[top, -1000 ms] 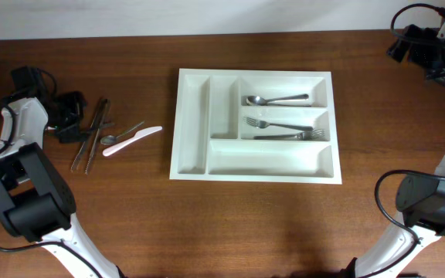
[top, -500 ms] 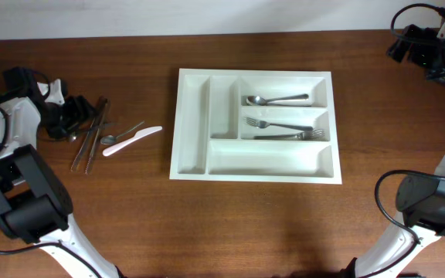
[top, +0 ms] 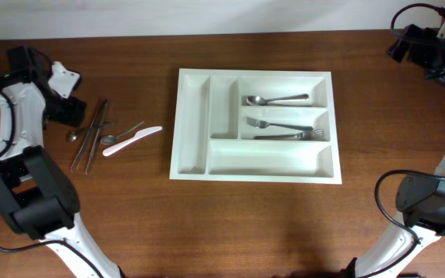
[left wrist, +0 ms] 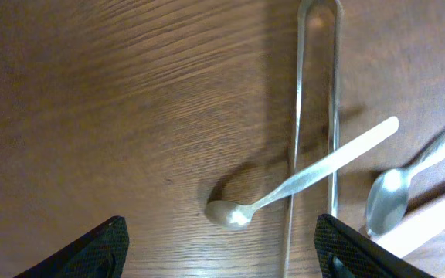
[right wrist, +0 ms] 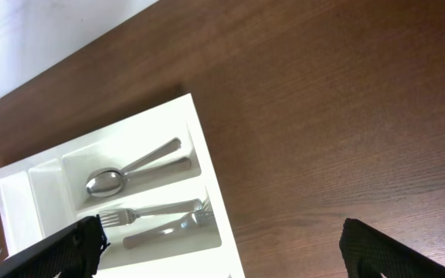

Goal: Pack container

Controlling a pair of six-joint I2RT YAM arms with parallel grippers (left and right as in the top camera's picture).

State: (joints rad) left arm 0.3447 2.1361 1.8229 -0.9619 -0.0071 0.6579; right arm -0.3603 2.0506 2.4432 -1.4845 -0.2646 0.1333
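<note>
The white cutlery tray point(top: 195, 123) sits mid-table, with a spoon point(top: 275, 100) in its top long compartment and two forks point(top: 284, 130) in the middle one. It also shows in the right wrist view point(right wrist: 207, 166). Loose cutlery lies at the left: metal tongs point(top: 93, 135), a small spoon point(top: 79, 133), another spoon point(top: 120, 133) and a white plastic knife point(top: 132, 140). My left gripper point(top: 66, 110) is open and empty, just above the small spoon point(left wrist: 284, 189) and the tongs point(left wrist: 315, 108). My right gripper point(top: 431, 58) is open and empty, high at the far right corner.
The back edge of the table meets a white wall point(top: 207, 15). Bare wood point(top: 230, 224) lies in front of the tray and to its right point(right wrist: 346, 116).
My left gripper has drawn back from the cutlery pile, rising towards the far left. The small spoon now lies uncovered across the tongs. The right arm has not moved.
</note>
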